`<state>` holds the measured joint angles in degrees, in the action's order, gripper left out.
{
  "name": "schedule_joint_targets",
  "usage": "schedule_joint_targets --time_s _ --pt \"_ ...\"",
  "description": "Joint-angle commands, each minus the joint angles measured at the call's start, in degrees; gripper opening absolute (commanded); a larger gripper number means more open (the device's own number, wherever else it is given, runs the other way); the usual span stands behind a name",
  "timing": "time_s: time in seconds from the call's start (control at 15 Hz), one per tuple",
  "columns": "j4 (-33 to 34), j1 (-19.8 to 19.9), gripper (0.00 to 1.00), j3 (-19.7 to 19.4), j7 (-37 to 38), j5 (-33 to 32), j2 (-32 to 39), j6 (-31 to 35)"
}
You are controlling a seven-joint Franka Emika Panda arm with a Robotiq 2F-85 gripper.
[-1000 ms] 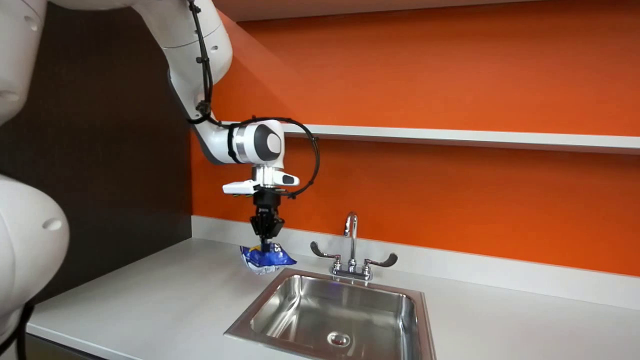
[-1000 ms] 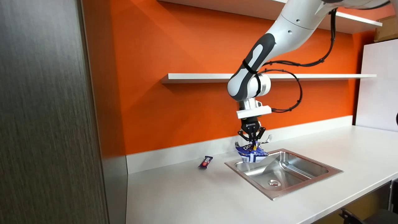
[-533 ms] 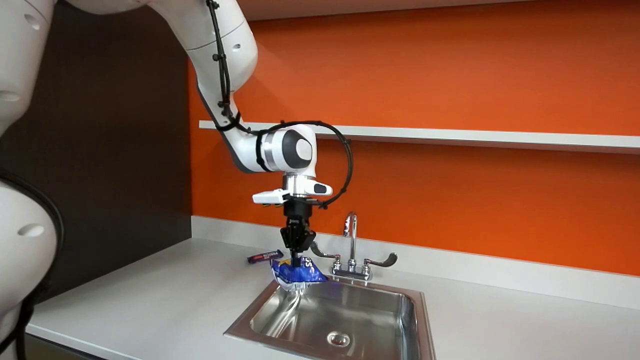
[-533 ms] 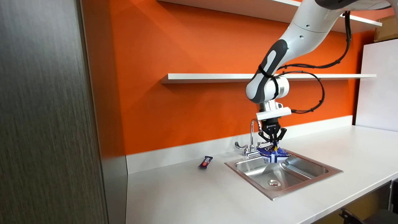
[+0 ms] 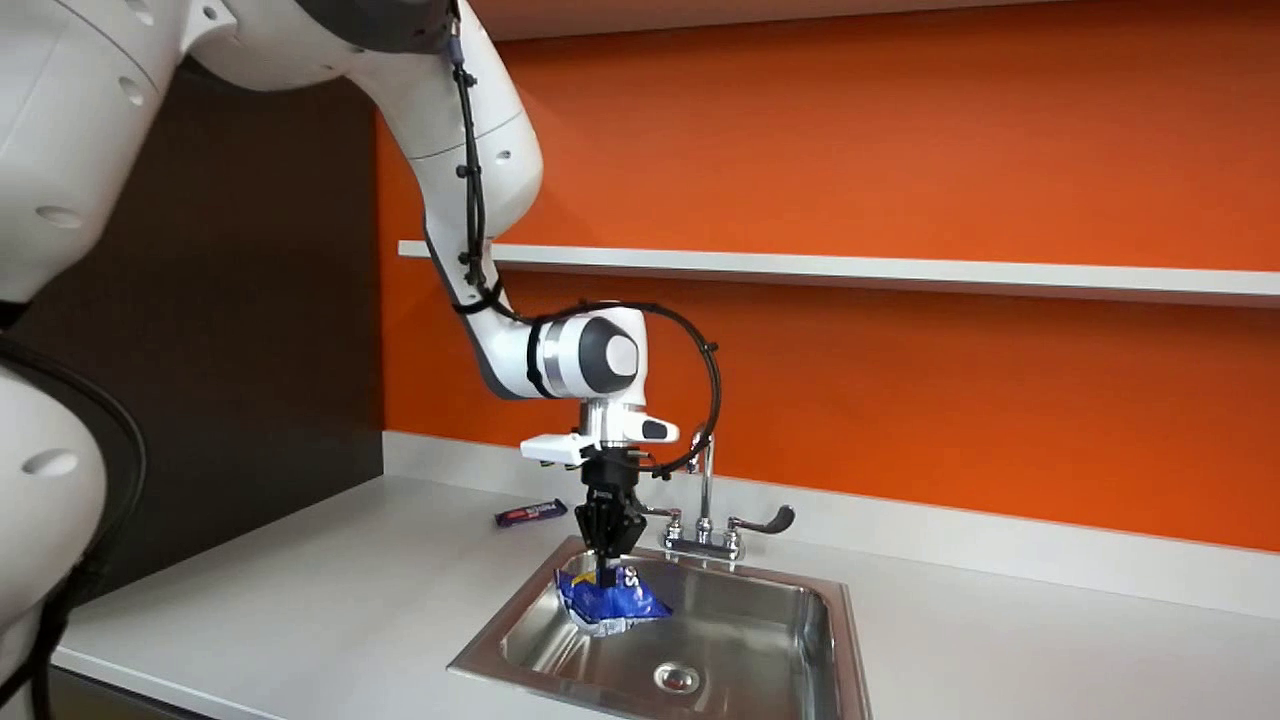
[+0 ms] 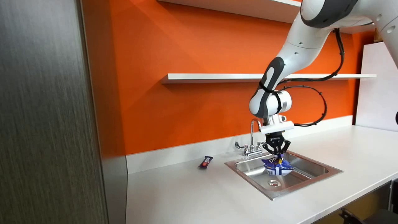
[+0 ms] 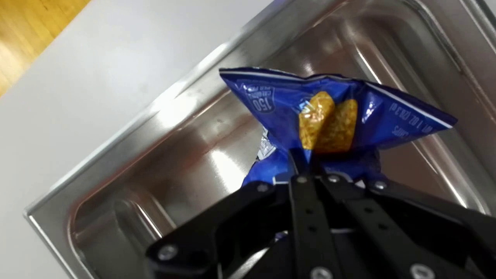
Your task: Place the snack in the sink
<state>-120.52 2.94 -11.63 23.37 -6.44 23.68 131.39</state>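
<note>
Over the last second the jaws had carried the blue snack bag (image 5: 618, 605) from beside the sink (image 5: 845, 640) to a place above its inside, and had then brought it lower, so that in both exterior views it showed against the steel within the rim. For the task, that seemed to mean the sideways carry was finished or nearly so, with some lowering and the release left to do. The jaws were clamped on the bag: in the wrist view they stood together with the film pinched between them. The bag hung straight beneath the jaws, caught about its upper middle, its ends spreading past them to either side; the part printed with chips flared out beyond their tips, while much of the rest was hidden behind them. One corner overlapped the rim in the wrist view, which might have been only perspective. The bag appeared to hang clear of the sink's floor, though the gap could not be judged, and the drain (image 5: 677, 678) showed uncovered in both exterior views. A wrapped bar (image 6: 205, 162) lay on the desk (image 6: 174, 189), well apart from the bag; it could pass for a snack too, but the held bag looked like the one meant.
</note>
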Motion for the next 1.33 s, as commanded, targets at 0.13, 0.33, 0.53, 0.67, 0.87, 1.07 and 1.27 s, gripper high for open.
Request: schedule_joint_targets --time_s 0.13,0.33,0.53,0.67,0.87,1.07,1.27 --pt "1.64 0.37 0.00 0.59 -1.61 0.86 5.80 5.58" --pt "2.10 0.10 0.00 0.56 -1.65 0.96 8.39 8.32" --pt "2.51 -0.10 0.00 0.46 -1.74 1.16 10.52 10.95" --pt "2.73 -0.21 0.00 0.35 -1.77 1.30 11.63 12.44" --pt "2.80 0.01 0.00 0.34 -2.19 1.93 13.00 13.90" --pt "2.61 0.00 0.00 0.14 -2.38 2.18 13.92 14.70" --pt "2.39 0.10 0.26 0.14 -2.64 2.69 14.27 14.52"
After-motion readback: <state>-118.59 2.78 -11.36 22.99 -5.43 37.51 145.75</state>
